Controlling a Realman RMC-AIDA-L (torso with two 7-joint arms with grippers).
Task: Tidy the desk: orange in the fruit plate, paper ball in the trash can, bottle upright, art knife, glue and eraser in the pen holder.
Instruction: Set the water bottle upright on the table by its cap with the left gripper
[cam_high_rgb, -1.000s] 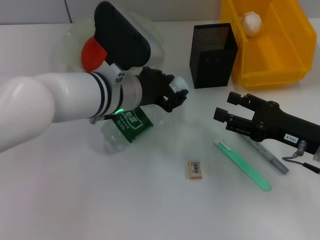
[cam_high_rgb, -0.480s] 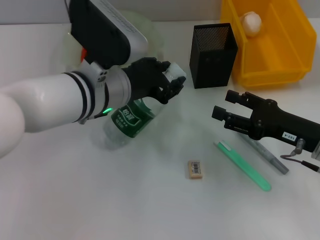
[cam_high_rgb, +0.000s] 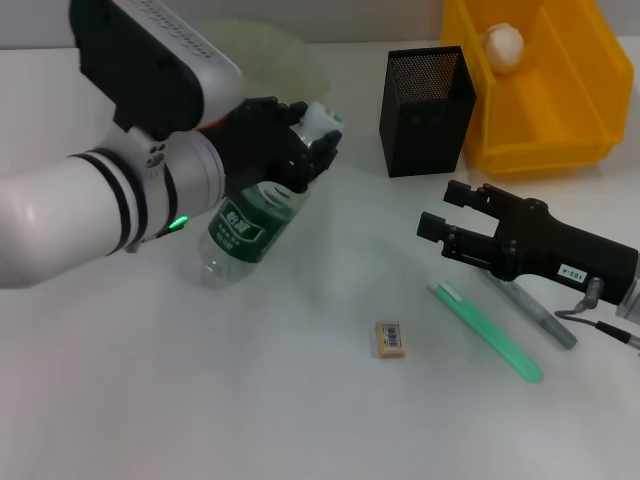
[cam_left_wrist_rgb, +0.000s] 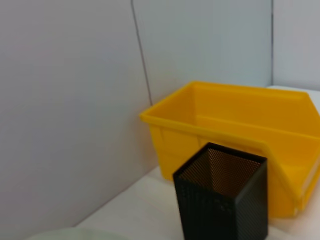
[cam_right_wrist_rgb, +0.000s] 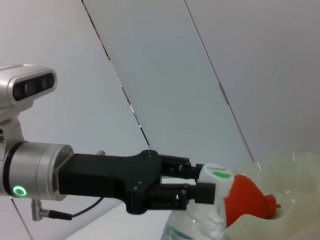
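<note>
The left pincer (cam_high_rgb: 305, 150) is clamped on the neck of the bottle (cam_high_rgb: 245, 228), just under the white-and-green cap, and the bottle leans with its base on the tabletop (cam_high_rgb: 250, 400) and its top lifted toward the pen holder (cam_high_rgb: 427, 110). To finish this well I would pivot the bottle about its base until the cap stands straight over it, press it lightly down so the whole bottom sits flat, and only then let go, drawing the fingers away sideways so they do not drag the cap and tip it again. The right pincer (cam_high_rgb: 445, 222) hangs low with its jaws apart and nothing between them, near the green art knife (cam_high_rgb: 487, 331) and a grey pen-like stick (cam_high_rgb: 535, 315) that may be the glue, though I cannot tell from here. The eraser (cam_high_rgb: 390, 338) lies alone, well apart from the pen holder. In the containers: the paper ball (cam_high_rgb: 503, 45) is inside the trash can (cam_high_rgb: 560, 110); the orange (cam_right_wrist_rgb: 245, 197) sits in the fruit plate (cam_right_wrist_rgb: 287, 190), seen past the bottle from the right wrist; the pen holder looks empty from the left wrist view.
</note>
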